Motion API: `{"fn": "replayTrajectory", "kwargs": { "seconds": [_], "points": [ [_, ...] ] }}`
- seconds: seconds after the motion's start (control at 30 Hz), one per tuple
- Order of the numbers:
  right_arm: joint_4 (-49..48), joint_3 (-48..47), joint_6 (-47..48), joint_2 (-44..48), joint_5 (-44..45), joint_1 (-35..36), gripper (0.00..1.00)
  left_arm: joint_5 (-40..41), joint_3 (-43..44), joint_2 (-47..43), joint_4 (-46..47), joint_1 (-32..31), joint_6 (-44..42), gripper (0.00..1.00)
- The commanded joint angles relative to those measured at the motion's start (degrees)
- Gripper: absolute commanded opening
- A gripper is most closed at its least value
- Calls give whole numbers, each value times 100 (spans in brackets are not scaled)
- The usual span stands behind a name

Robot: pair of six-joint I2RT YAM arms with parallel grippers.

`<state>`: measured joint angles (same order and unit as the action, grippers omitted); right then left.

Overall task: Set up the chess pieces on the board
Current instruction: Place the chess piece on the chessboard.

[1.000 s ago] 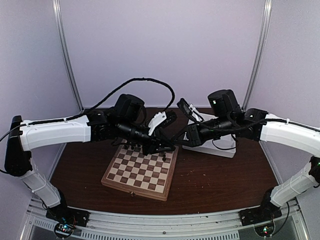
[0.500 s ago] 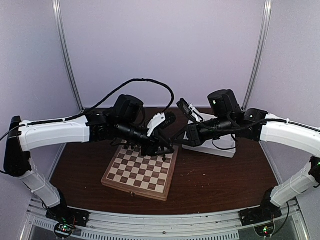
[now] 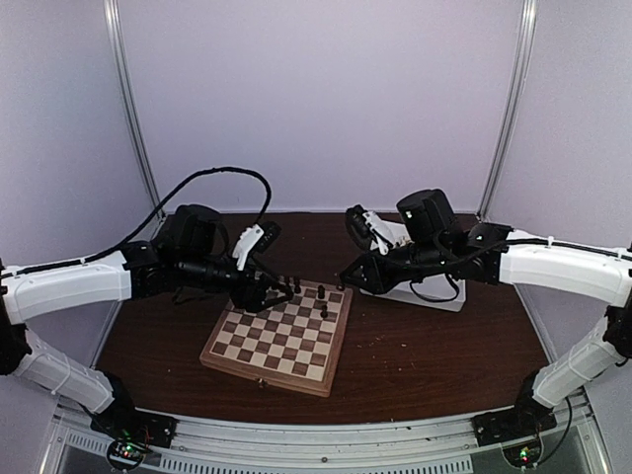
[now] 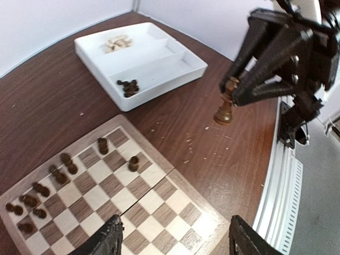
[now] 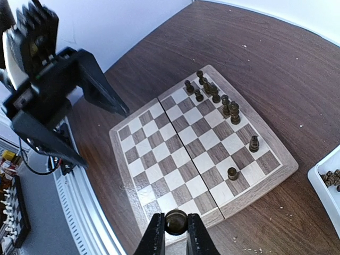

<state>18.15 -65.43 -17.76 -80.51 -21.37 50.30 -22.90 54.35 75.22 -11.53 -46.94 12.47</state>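
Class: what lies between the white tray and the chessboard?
Only bare tabletop, lightly flecked, separates tray and board; the left wrist view shows it.

Board (image 5: 175, 159) and table (image 5: 255, 48) look matt wood; the tray (image 4: 159, 56), smooth white plastic.

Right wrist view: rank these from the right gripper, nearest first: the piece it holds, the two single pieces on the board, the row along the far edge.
1. held piece, between the right gripper fingers.
2. nearer single piece, near right part of the board.
3. farther single piece, just beyond, right side.
4. row of pieces, far edge.
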Motion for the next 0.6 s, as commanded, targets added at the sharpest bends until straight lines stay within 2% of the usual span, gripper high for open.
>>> {"fn": "replayTrajectory", "kwargs": {
  "seconds": [0.0, 0.37, 0.57],
  "points": [
    [-554, 135, 278, -403, 529, 154, 2, 422, -377, -484, 43, 475, 623, 68],
    [-987, -662, 415, -1878, 1416, 489, 1, 1727, -597, -1108, -703, 631, 710, 70],
    [-1107, -1049, 478, -2541, 1441, 502, 1, 2163, -769, -1463, -843, 633, 623, 74]
  ]
}}
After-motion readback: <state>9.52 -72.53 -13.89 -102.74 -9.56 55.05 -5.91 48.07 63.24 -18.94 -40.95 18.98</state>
